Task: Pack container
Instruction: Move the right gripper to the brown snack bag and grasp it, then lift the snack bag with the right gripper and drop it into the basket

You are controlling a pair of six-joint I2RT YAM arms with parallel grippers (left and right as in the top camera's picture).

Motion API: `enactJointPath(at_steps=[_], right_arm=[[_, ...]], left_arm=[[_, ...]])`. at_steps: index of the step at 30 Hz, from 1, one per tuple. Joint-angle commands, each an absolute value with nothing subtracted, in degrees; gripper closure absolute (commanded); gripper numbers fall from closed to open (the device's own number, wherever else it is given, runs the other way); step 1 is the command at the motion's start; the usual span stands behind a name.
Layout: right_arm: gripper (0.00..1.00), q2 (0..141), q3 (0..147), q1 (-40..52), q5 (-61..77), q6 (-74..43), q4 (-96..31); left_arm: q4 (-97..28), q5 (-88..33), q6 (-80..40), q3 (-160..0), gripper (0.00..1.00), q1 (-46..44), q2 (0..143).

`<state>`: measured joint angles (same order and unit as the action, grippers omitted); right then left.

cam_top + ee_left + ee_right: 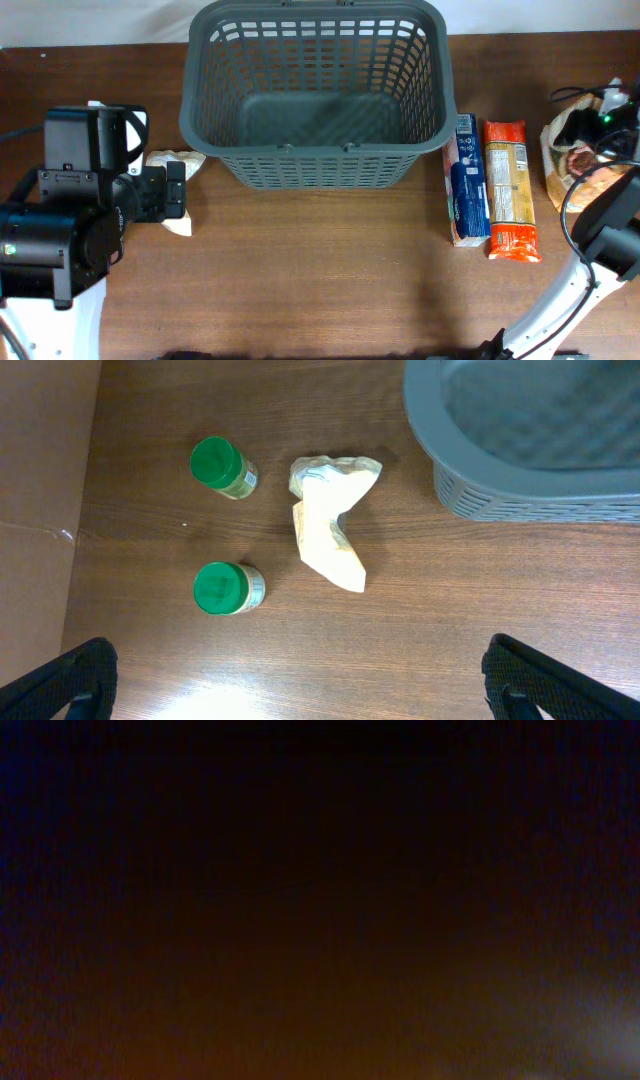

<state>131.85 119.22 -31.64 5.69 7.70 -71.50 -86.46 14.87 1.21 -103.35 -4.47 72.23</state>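
Note:
The container, a large dark grey basket [316,90], stands empty at the back centre; its corner shows in the left wrist view [520,440]. My left gripper [177,190] hovers left of the basket, over a crumpled cream packet [330,520]. Its fingers are spread wide and empty [300,680]. Two green-lidded jars [222,467] [226,588] stand left of the packet; my left arm hides them from overhead. My right gripper [600,115] is down at a brown bag [572,160] at the far right. Its wrist view is dark, so its jaws do not show.
A blue box [465,180] and an orange packet [508,190] lie side by side right of the basket. The cream packet [170,160] peeks out beside my left gripper. The table's left edge [85,510] runs close to the jars.

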Motion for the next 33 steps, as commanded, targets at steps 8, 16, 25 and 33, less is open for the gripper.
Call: enactJointPath(at_steps=[8, 16, 25, 33], right_arm=[[0.91, 131.90, 116.71, -31.11, 7.14, 0.30, -74.19], [0.96, 120.66, 130.08, -28.29, 7.31, -0.34, -80.12], [0.96, 105.67, 150.50, -14.79, 6.90, -0.27, -79.68], [0.96, 102.37, 158.06, 7.60, 7.09, 6.79, -73.78]], left_arm=[[-86.65, 15.27, 0.82, -103.00, 0.01, -4.19, 72.31], [-86.65, 15.27, 0.82, -103.00, 0.01, -4.19, 72.31], [-86.65, 15.27, 0.82, -103.00, 0.01, -4.19, 72.31], [-86.65, 15.27, 0.84, -103.00, 0.01, -4.19, 72.31]])
